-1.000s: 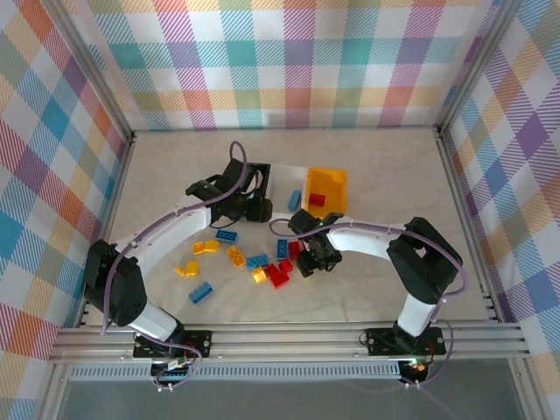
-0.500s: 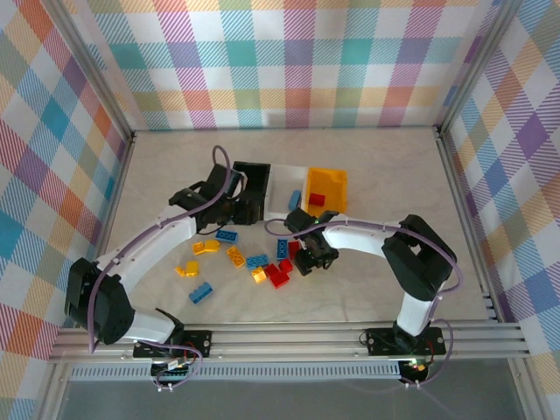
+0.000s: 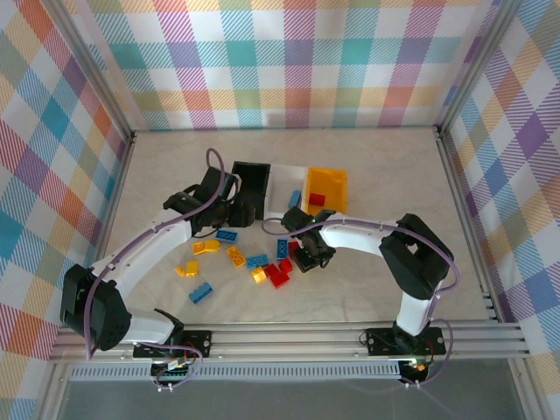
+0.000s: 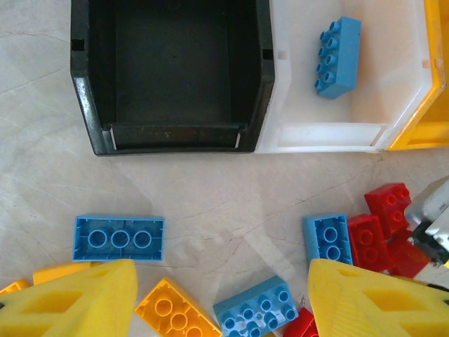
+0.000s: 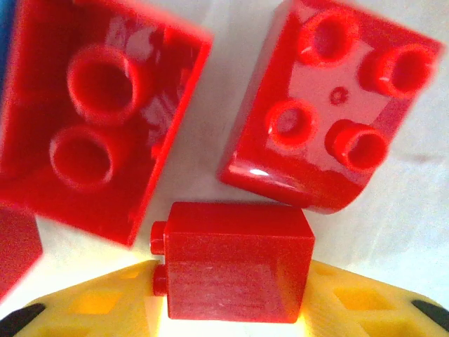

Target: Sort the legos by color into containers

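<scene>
Starting at the left, the left gripper [image 4: 221, 288] hovers over the loose bricks with its yellow fingers [image 4: 77, 302] spread and nothing between them. A flat blue brick [image 4: 119, 239] and an orange brick [image 4: 174, 314] lie on the tabletop [image 4: 210, 182] beneath it, just in front of the black bin [image 4: 172, 133], which is empty. Beside that, the white bin [image 4: 330, 133] holds one blue brick [image 4: 339, 45], and the yellow-orange bin [image 3: 335, 178] at the right end already holds a red one [image 3: 317, 199]. Further right, the right gripper [image 5: 235, 277] sits low in the red cluster. Its fingertips [image 5: 365, 305] press against either side of a small red brick [image 5: 235, 256] lying on its side, studs turned toward one finger. The step in hand looks like the pick of this brick, and it probably belongs in the yellow-orange bin. Two larger red bricks [image 5: 330, 105] crowd it from the bins' side, so a straight vertical lift seems wisest — any sideways drag would likely shove them around. The studded side may seat less evenly, so the hold should be firm before rising. The brick should travel high enough to clear the bin's rim — and be released well inside its walls.
</scene>
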You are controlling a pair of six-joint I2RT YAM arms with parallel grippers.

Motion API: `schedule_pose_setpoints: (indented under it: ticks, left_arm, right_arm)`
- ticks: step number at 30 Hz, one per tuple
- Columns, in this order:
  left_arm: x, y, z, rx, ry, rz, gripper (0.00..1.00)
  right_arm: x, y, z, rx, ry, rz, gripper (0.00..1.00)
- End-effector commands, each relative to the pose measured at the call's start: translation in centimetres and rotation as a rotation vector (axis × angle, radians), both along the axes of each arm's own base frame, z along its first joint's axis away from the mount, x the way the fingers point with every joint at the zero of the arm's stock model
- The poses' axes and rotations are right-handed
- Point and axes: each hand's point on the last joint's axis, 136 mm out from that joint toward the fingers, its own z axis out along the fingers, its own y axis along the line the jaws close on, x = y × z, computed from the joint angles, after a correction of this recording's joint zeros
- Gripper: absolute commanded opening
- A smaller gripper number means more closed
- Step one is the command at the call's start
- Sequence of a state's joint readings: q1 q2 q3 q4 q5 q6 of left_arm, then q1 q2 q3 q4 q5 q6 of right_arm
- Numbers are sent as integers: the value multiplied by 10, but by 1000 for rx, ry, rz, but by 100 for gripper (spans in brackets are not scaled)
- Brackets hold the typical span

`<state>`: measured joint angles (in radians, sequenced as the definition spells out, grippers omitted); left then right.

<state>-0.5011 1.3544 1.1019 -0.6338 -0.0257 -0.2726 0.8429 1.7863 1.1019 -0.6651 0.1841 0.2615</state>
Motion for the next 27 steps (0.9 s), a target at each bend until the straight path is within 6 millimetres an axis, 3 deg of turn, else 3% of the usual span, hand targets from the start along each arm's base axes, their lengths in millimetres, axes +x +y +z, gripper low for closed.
schedule_pose_setpoints:
  ticks: [1,7,13,20,27]
  left_arm:
    - [-4,6,3,-5,4,12,66]
    - [-4,20,18,-15,-42,61,67]
    - [-6,35,34,-42,-76,106,68]
    - [-15,40,30,-37,-58,103,68]
    - [-21,40,22,-52,-23,102,70]
  right_arm:
    - [21,3,32,75,-137,-62,49]
    - [29,-11,82,103,-223,-72,49]
    - [74,-25,117,148,-279,-123,50]
    - [135,-36,110,155,-271,-188,50]
    - [168,-32,77,137,-217,-209,50]
